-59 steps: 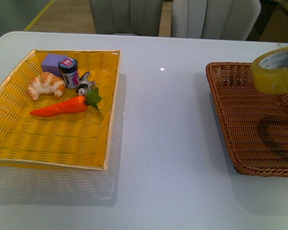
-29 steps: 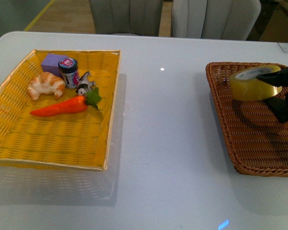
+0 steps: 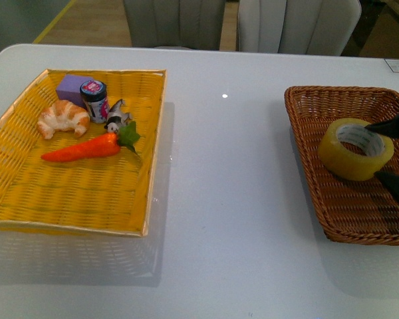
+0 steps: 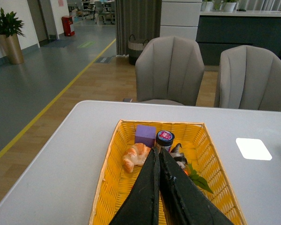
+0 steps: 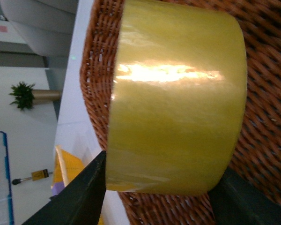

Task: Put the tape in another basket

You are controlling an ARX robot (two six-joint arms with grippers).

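White tabletop (image 3: 233,199) fills the front view. On its left side lies a yellow woven tray (image 3: 73,199); well apart on the right sits the brown wicker basket (image 3: 299,126). The tape (image 3: 349,156) rests inside the brown basket, tilted, with its pale core facing up. The right gripper (image 3: 374,150) is letting go of the roll, one black finger (image 3: 389,125) over the top face and the other near the lower face; the right wrist view shows both beside the roll's flat ends. In the tray's far part are an orange carrot (image 3: 80,149), a croissant (image 3: 63,117), a purple block (image 3: 70,86), a small jar (image 3: 95,100) and a tiny black-and-white figure (image 3: 118,118). The left gripper (image 4: 158,151) hangs short of the tray, fingers pressed together, holding nothing.
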